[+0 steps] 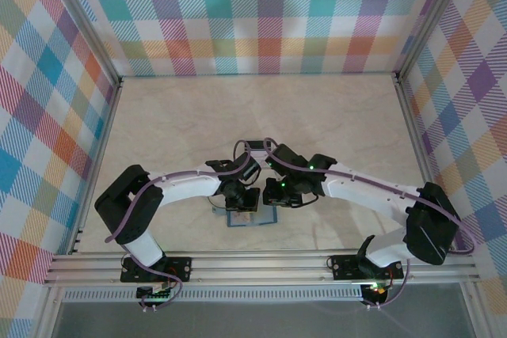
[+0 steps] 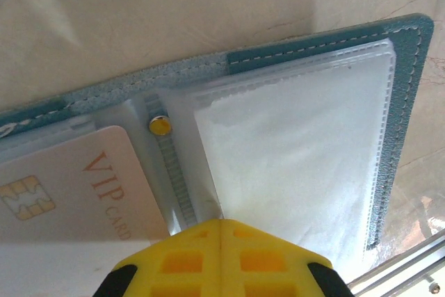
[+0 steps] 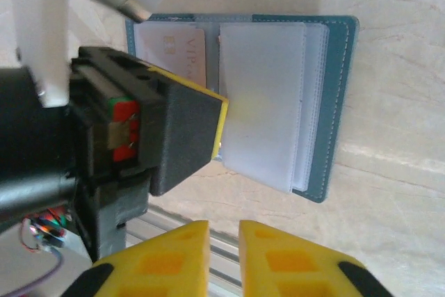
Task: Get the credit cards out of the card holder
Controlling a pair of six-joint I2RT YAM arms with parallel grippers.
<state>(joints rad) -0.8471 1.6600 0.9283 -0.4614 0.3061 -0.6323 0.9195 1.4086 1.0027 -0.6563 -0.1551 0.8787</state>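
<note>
Beneath everything, a pale marble-patterned table (image 1: 261, 108), hemmed on three sides by plaid walls (image 1: 261, 13) and fronted by an aluminium rail (image 1: 261, 263). Bolted to that rail, the left arm (image 1: 182, 187) and right arm (image 1: 372, 191), both white, bent inward to meet over the front-middle of the table. Directly under that meeting point, close to the near edge: the card holder (image 3: 341, 102), teal-blue with pale stitching, lying opened flat with its inner side up. Inside it, a stack of frosted clear sleeves (image 2: 292, 165) across one half, slightly fanned at the outer edge. Pressed down onto the holder near its spine, the left gripper (image 2: 221, 227), yellow fingertips fully together; no telling whether a sleeve edge is pinched between them or merely pinned beneath. Well above the table by the holder's right half and not touching it, the right gripper (image 3: 224, 231), jaws a narrow slit apart with nothing between. Tucked in a clear pocket on the other half, left of the spine in the left wrist view, one credit card (image 2: 76, 186), pale pinkish-white, lettered "VIP CARD" in orange, with a gold chip (image 2: 26, 199) near its edge; not yet out of the holder. Smallest of all, a round yellow stud (image 2: 160, 126) on the ribbed spine strip, just beside the card's corner.
</note>
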